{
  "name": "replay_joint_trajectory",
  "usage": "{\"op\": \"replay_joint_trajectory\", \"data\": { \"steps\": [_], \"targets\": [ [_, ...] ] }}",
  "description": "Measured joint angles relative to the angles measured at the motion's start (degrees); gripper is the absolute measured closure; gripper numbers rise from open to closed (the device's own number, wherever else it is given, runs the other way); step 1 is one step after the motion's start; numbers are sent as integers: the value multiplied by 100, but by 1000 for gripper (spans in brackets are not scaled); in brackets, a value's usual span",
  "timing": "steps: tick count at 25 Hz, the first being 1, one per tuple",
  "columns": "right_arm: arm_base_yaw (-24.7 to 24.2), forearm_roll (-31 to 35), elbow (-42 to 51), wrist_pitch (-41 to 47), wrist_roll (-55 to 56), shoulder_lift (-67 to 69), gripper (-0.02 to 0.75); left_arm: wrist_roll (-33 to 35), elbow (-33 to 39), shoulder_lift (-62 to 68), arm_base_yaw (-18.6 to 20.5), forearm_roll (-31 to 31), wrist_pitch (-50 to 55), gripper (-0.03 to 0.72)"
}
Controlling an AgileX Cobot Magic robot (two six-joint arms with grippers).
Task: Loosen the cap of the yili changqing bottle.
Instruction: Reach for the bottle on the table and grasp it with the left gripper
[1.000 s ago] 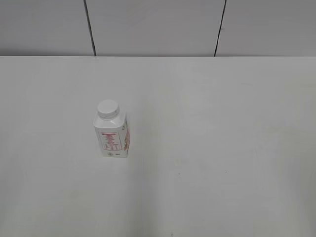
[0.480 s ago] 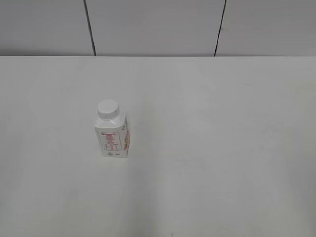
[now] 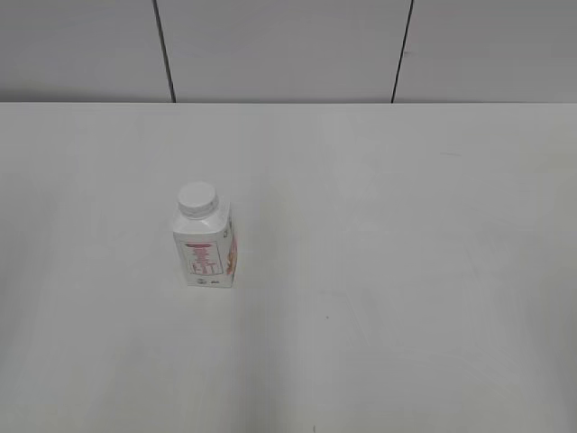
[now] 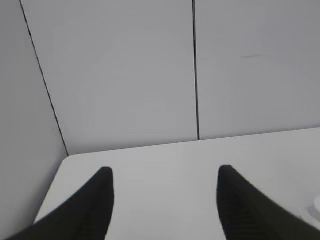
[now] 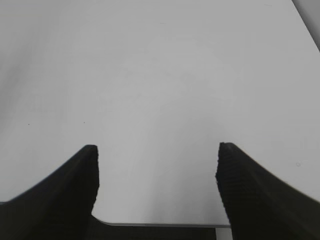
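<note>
The yili changqing bottle [image 3: 206,251] is seen standing upright on the white, matte table [image 3: 406,271], left of the middle in the exterior view, with its long axis vertical and its neck pointed upward. A white, square-sided plastic body with sloped shoulders is shown, printed in red-orange on the faces toward the camera. The cap [image 3: 196,198], round and white, is seated on the neck. Nothing is touched by either arm. The left tool [image 4: 162,192] is held with its dark, textured fingers spread wide apart above the table's far corner, facing a grey panelled wall [image 4: 125,75]. The right tool [image 5: 157,172] is likewise held spread apart over bare table, its finger surfaces finely ribbed.
</note>
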Motion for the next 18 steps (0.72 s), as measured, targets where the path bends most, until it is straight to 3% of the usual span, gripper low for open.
{"op": "replay_joint_trajectory", "data": {
  "steps": [4,9,14,18],
  "targets": [
    [0,0,0,0,0,0,159,0,2,769,0,815,-785,279],
    [0,0,0,0,0,0,159,0,7,1769,0,1114,-1900,317],
    [0,0,0,0,0,0,159,0,7,3006,0,418,-2964,323],
    [0,0,0,0,0,0,159,0,7,3983,0,199,-3994,323]
  ]
}}
